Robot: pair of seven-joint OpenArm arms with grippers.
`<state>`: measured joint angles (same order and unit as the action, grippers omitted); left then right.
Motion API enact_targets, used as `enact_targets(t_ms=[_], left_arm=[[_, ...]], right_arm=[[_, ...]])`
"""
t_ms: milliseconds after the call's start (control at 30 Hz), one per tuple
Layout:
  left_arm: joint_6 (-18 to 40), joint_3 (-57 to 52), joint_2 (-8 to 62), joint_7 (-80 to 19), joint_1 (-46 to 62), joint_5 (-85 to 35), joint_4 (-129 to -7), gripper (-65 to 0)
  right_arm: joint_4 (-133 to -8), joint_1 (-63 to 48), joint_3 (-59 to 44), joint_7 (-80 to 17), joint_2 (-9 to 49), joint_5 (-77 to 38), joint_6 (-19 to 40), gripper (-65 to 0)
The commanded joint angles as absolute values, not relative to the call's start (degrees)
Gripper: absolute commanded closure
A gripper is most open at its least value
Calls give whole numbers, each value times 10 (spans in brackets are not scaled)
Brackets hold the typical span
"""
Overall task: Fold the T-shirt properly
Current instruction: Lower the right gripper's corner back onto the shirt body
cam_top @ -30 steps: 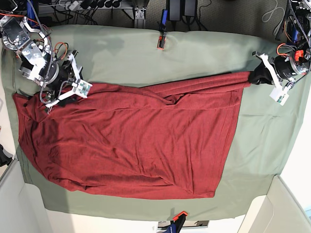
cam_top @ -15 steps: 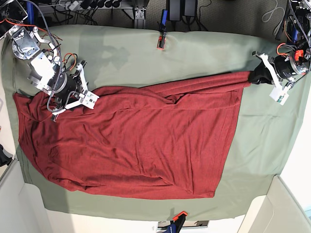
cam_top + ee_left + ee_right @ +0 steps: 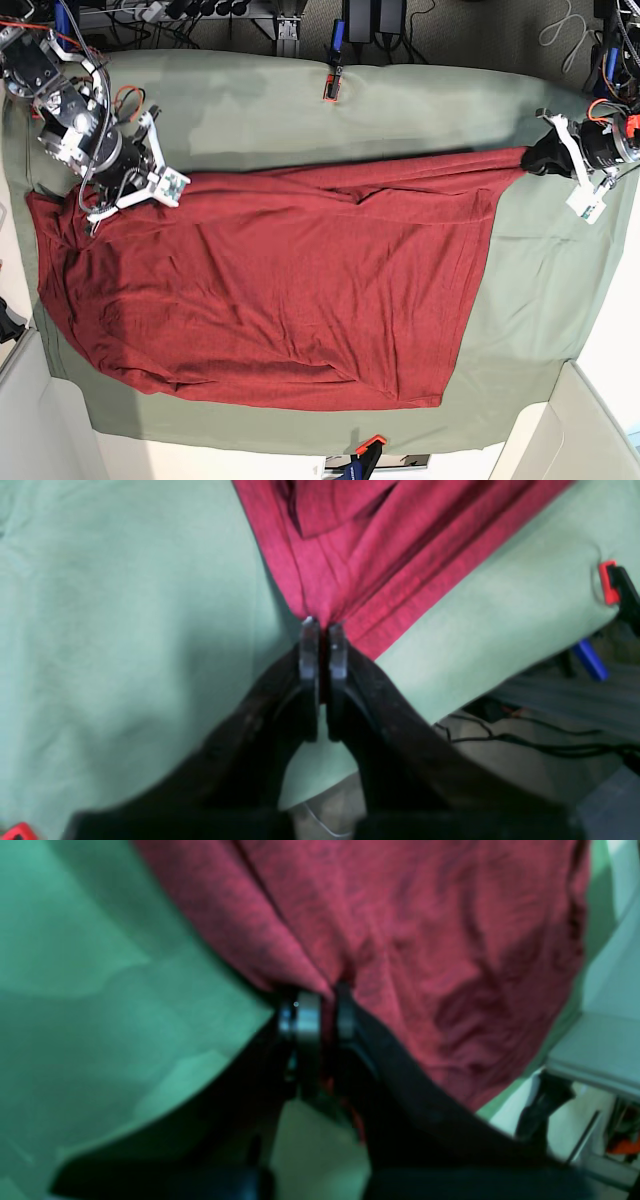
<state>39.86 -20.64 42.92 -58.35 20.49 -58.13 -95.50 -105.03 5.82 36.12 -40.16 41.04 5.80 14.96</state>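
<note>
Dark red T-shirt point(image 3: 270, 290) spread over sage-green table cloth point(image 3: 400, 110). Left gripper point(image 3: 323, 630) pinched tight on stretched corner; right gripper point(image 3: 322, 1000) clamped on opposite edge. Thin, limp, light knit; best held by hems.

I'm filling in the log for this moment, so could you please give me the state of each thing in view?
T-shirt: spread mostly flat on the cloth, unfolded, pulled taut along its top edge.
Left gripper: shut on a bunched corner of the T-shirt.
Right gripper: shut on the T-shirt's edge.
Table cloth: lying flat, clamped at the edge.
</note>
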Motion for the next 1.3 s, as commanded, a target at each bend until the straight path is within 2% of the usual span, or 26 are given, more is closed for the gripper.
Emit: enact_targets(t_ms=[0, 233, 400, 767, 1033, 1200, 1267], left_arm=[[400, -214, 448, -585, 202, -595, -963, 0], [400, -232, 472, -590, 202, -607, -965, 0], [400, -267, 474, -583, 201, -620, -965, 0], [400, -267, 478, -553, 190, -619, -965, 0], [400, -266, 480, -553, 180, -613, -965, 0], [400, -266, 479, -553, 180, -600, -965, 0], [400, -266, 480, -553, 180, -596, -965, 0]], right_arm=[[-1068, 60, 355, -400, 424, 65, 143, 0], [-1102, 30, 350, -408, 451, 64, 143, 0], [-1103, 36, 326, -404, 449, 46, 160, 0], [-1034, 117, 307, -401, 407, -101, 282, 0], [-971, 193, 307, -401, 362, -148, 303, 0], [-966, 220, 307, -408, 357, -157, 303, 0], [-966, 222, 307, -413, 357, -165, 303, -161]])
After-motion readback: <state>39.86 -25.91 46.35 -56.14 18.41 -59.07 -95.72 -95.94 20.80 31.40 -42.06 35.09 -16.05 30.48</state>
